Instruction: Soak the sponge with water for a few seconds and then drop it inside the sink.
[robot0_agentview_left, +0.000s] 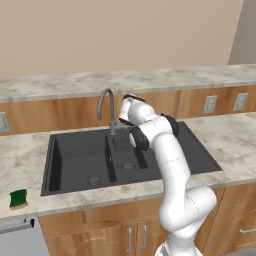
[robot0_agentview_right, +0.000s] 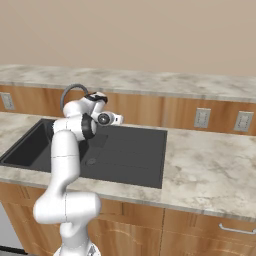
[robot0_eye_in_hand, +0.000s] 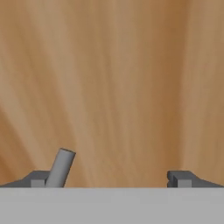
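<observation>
The sponge (robot0_agentview_left: 19, 198), dark green over yellow, lies on the counter left of the black sink (robot0_agentview_left: 75, 152), far from my arm. The sink (robot0_agentview_right: 135, 150) has a big basin, a smaller one and a drainboard. My gripper (robot0_eye_in_hand: 109, 179) is open, its fingertips (robot0_eye_in_hand: 38, 179) wide apart, and it faces the wooden backsplash. A short grey faucet lever (robot0_eye_in_hand: 61, 167) stands just inside the left fingertip. In the left base view the gripper (robot0_agentview_left: 121, 121) hovers beside the base of the curved grey faucet (robot0_agentview_left: 106, 106). The water is out of view; nothing runs from the spout.
Marble counter (robot0_agentview_left: 235, 137) runs on both sides of the sink. The wooden backsplash (robot0_agentview_right: 150, 110) carries wall outlets (robot0_agentview_right: 202, 118) to the right. The faucet arch (robot0_agentview_right: 70, 90) rises close behind my hand. Cabinet doors sit below the counter.
</observation>
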